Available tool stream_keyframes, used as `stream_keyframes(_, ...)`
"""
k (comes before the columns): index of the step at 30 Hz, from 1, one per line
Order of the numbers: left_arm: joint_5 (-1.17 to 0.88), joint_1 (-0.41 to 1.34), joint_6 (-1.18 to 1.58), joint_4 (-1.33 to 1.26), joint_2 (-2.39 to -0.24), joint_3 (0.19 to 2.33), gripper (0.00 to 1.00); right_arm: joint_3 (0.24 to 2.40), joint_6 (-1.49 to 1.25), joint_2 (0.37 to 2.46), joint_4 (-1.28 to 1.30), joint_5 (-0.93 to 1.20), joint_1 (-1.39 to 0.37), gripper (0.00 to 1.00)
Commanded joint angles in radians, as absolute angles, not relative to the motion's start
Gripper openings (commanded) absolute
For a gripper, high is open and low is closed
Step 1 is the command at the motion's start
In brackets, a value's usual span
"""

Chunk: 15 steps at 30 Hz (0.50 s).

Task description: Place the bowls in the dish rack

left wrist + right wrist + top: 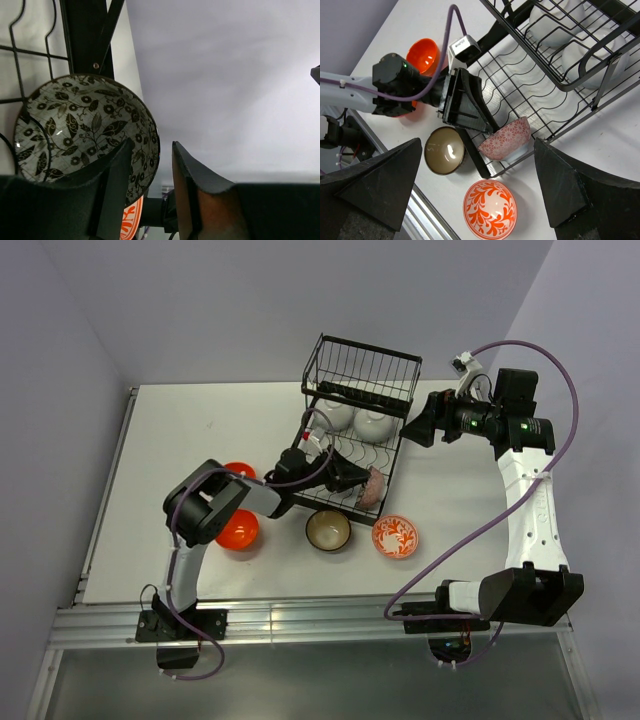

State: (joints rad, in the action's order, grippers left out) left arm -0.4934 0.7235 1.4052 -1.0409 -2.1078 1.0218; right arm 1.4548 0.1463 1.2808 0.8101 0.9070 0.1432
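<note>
The black wire dish rack (362, 370) stands at the table's centre back, with two white bowls (335, 415) in it. A bowl that is grey-patterned inside and pink outside (373, 486) leans on its side at the rack's front edge (507, 140). My left gripper (352, 480) straddles its rim (152, 150). One finger is inside the bowl (85, 125) and the other stands off with a gap. My right gripper (420, 425) is wide open and empty above the rack's right side (475, 190). A brown bowl (328, 529), an orange-and-white bowl (395, 536) and two orange-red bowls (238, 530) sit on the table.
The left arm lies across the table from the orange-red bowls to the rack's front. The metal rail (300, 620) runs along the near table edge. Walls stand close at the back and both sides. The brown bowl (444, 150) and orange-and-white bowl (490, 209) sit just in front of the rack.
</note>
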Motion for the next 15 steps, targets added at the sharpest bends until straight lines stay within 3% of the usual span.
stream_keyframes(1,-0.506,0.695,1.281,-0.936,-2.031,1.063,0.43,1.493,0.149,1.264,0.818,0.916,0.152,1.00)
stream_keyframes(11,-0.569,0.658,1.069,-0.701,-1.893,1.035,0.46,1.482,0.153,1.252,0.816,0.908,0.150,1.00)
stream_keyframes(15,-0.640,0.638,0.834,-0.510,-1.813,1.069,0.46,1.480,0.160,1.252,0.821,0.907,0.150,1.00)
